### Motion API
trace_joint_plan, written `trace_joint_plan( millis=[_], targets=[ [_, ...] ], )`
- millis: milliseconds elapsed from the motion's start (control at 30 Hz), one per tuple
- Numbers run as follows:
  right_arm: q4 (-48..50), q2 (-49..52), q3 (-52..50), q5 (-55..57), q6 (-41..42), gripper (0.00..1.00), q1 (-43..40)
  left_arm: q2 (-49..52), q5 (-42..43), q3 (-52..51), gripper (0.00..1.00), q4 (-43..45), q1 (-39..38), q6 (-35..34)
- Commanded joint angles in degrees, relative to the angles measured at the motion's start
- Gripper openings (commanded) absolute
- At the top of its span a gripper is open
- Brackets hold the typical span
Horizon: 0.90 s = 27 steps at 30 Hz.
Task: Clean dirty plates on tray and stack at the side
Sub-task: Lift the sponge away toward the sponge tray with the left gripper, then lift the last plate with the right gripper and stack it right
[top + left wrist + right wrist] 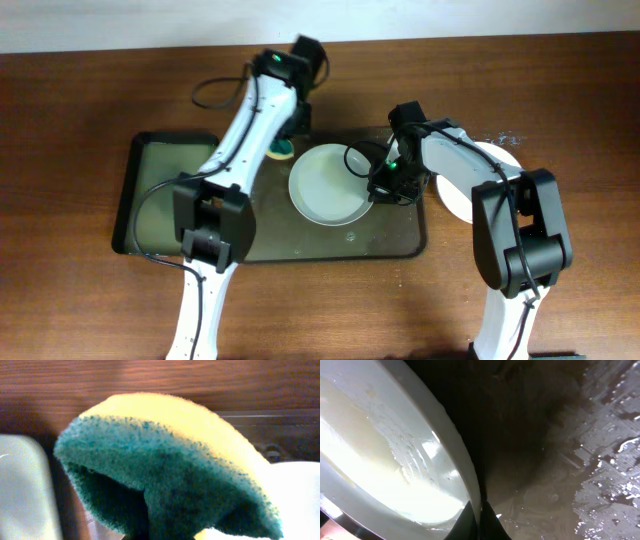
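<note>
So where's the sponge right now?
Overhead, the sponge is in the left gripper at the far edge of the tray, just left of the plate.

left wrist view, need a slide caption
Yellow-and-green sponge fills the frame above the wood table, a pale plate at lower right

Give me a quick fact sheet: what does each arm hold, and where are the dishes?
Left gripper: holds a yellow-and-green sponge, beside the plate
Right gripper: pinches the rim of the plate
Plate: on the big tray, looks wet
Second plate: on the table, right of the tray, partly under the right arm
Small tray: at the left end, greenish inside
</note>
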Motion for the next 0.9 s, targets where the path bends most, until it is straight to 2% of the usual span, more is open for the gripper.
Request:
trace_joint_plan(
  millis=[0, 100, 167, 333, 500, 700, 867],
  targets=[
    [-1.0, 0.4, -0.6, 5.0, -4.8, 0.04, -0.7, -0.2, 4.3, 4.5, 0.00, -3.5, 3.1, 3.6],
    [-1.9, -2.9, -0.3, 5.6, -6.6, 0.04, -0.7, -0.2, 13.5, 3.9, 0.00, -4.2, 5.5, 6.3],
    [-2.3, -5.7, -0.2, 7.3, -6.6, 0.04, -0.6, -0.1, 16.2, 3.6, 0.00, -4.6, 6.6, 6.3],
    [-5.6, -17.7, -0.2, 21.5, -6.4, 0.04, 2.6, 0.0, 16.4, 3.5, 0.00, -4.7, 6.9, 6.3],
    [-9.3, -24.5, -0.2, 37.7, -3.7, 0.04, 8.6, 0.0, 16.4, 3.5, 0.00, -4.7, 6.9, 6.3],
    [-12.8, -28.8, -0.2, 58.8, 1.9, 0.04, 17.4, 0.0, 16.4, 3.5, 0.00, -4.7, 6.9, 6.3],
    [-14.9, -29.5, -0.2, 72.2, 1.9, 0.04, 23.7, 0.0, 16.4, 3.5, 0.00, -4.7, 6.9, 6.3]
  ],
)
